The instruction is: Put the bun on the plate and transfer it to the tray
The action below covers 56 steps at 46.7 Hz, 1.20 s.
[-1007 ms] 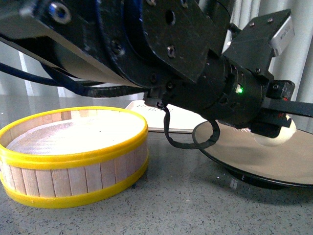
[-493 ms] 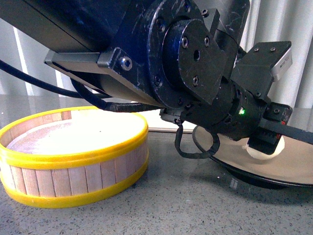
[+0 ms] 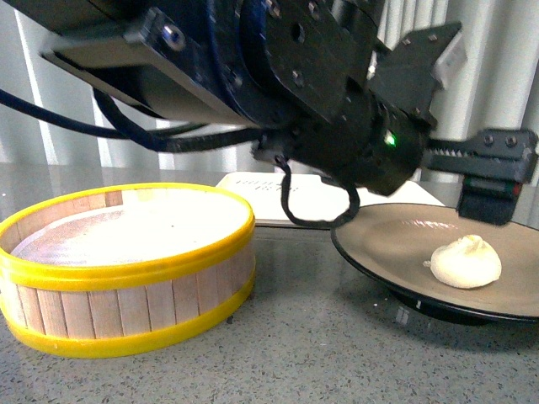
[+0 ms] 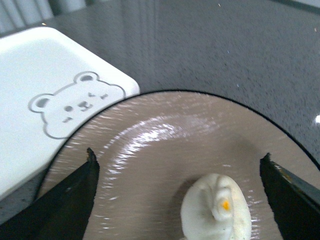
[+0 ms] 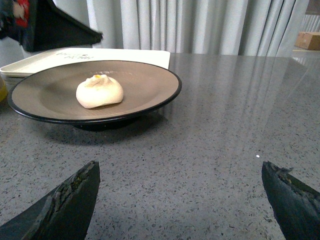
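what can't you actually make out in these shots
- Tray lettering: front view, blurred and partly behind the left arm.
- Bun: left wrist view, partly cut off by the picture edge.
- Plate: front view, right side runs off the edge.
- Steamer basket floor: front view, washed out by glare.

Low front, close wrist views; plate common to all

I count one bun, one plate, one tray and one yellow-rimmed steamer basket on my bench.
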Available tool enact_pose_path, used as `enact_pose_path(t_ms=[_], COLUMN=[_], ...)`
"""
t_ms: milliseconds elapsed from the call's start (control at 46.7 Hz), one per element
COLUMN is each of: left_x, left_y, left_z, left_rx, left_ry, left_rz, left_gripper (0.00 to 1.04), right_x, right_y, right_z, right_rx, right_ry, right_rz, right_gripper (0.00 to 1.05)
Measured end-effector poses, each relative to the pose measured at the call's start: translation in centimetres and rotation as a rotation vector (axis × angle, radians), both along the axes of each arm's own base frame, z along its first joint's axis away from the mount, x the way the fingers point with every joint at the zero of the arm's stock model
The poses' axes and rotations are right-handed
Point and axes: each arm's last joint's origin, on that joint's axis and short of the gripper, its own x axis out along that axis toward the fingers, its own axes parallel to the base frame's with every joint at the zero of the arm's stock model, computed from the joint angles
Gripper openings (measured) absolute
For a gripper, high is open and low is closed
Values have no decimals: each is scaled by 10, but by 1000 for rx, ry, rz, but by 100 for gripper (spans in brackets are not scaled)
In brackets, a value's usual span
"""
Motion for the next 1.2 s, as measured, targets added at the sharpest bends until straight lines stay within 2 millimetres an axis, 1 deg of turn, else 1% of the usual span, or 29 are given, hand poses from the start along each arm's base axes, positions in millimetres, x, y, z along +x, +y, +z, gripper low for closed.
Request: enact_pose_path(t_ms=[43,86,150,193,236,300,407,429,450,471,514,557,579,600,621,686,707,729,750,836,857,879,943,1071,1200], left_x=[1,4,9,11,14,16,15,14,12,9,-2,-13,-20,-25,-33,-54,-62,-68,-77,-101,-104,-111,-127,-150,-169], left_y=[6,16,35,44,51,54,51,49,49,54,66,82,94,101,116,145,156,163,174,192,194,198,209,229,239], left_z=[7,17,32,38,40,39,38,38,39,37,30,22,19,16,12,1,-6,-11,-19,-43,-46,-51,-61,-73,-85], left_rx=[-21,-51,-72,-80,-91,-95,-99,-96,-104,-123,-151,-162,-172,-176,-184,-191,-189,-184,-176,-152,-149,-147,-142,-141,-140], left_ry=[-9,-18,-9,1,6,15,23,1,-42,-105,-176,-208,-222,-229,-240,-254,-254,-252,-248,-221,-218,-212,-211,-215,-209], left_rz=[17,65,212,277,305,320,311,343,412,531,697,792,824,837,857,888,897,903,915,897,894,878,876,902,887], left_gripper=[100,98,98,98,98,98,98,97,93,88,79,72,68,65,59,47,41,38,32,14,11,6,4,4,4], right_x=[0,0,0,0,0,0,0,0,0,0,0,0,0,0,0,0,0,0,0,0,0,0,0,0,0], right_y=[0,0,0,0,0,0,0,0,0,0,0,0,0,0,0,0,0,0,0,0,0,0,0,0,0], right_z=[0,0,0,0,0,0,0,0,0,0,0,0,0,0,0,0,0,0,0,0,0,0,0,0,0], right_rx=[0,0,0,0,0,0,0,0,0,0,0,0,0,0,0,0,0,0,0,0,0,0,0,0,0], right_ry=[0,0,0,0,0,0,0,0,0,0,0,0,0,0,0,0,0,0,0,0,0,0,0,0,0], right_rz=[0,0,0,0,0,0,0,-1,0,0,3,0,-2,-2,-2,0,1,1,1,0,0,0,0,1,0], right_gripper=[96,96,96,96,96,96,96,96,96,96,96,96,96,96,96,96,96,96,96,96,96,96,96,96,96])
